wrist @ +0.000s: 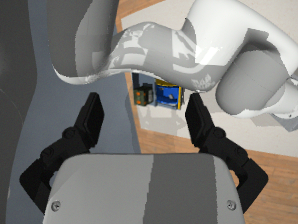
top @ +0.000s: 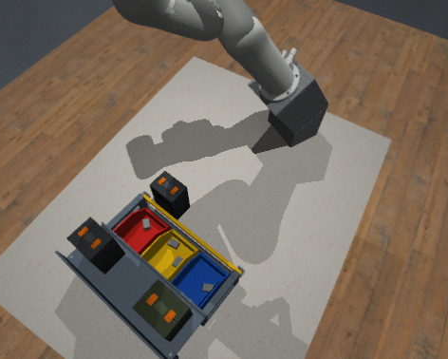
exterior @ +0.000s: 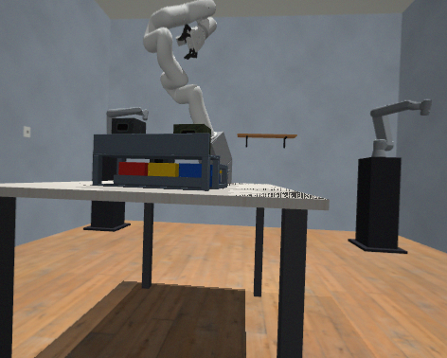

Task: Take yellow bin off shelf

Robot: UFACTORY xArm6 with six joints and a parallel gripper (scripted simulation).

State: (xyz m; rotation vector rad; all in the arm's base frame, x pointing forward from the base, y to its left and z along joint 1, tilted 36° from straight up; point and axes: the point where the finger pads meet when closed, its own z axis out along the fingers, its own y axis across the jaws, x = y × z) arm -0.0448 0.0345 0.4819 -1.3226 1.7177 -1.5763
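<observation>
The yellow open bin (top: pixel 160 255) (exterior: pixel 163 170) sits on the shelf (top: pixel 127 277) (exterior: pixel 151 144), between the red bin (top: pixel 131 234) (exterior: pixel 133 169) and the blue bin (top: pixel 193 280) (exterior: pixel 189 170) (wrist: pixel 166 100). Two grey parts lie in the yellow bin. The red and blue bins each show one grey part. All three bins look level, behind the shelf's yellow front bar (top: pixel 192 234). My gripper (exterior: pixel 183 49) (wrist: pixel 144 103) is open and empty, high above the table top (top: pixel 355 147) (exterior: pixel 269 199) and far from the bins. It is out of view in the top view.
A black case (top: pixel 171 195) stands on the table close in front of the shelf, near the red bin's end. Another black case (top: pixel 98 246) (exterior: pixel 128 126) and a dark green case (top: pixel 162 311) (exterior: pixel 192 128) (wrist: pixel 142 95) stand on the shelf's upper deck, behind the bins' open fronts.
</observation>
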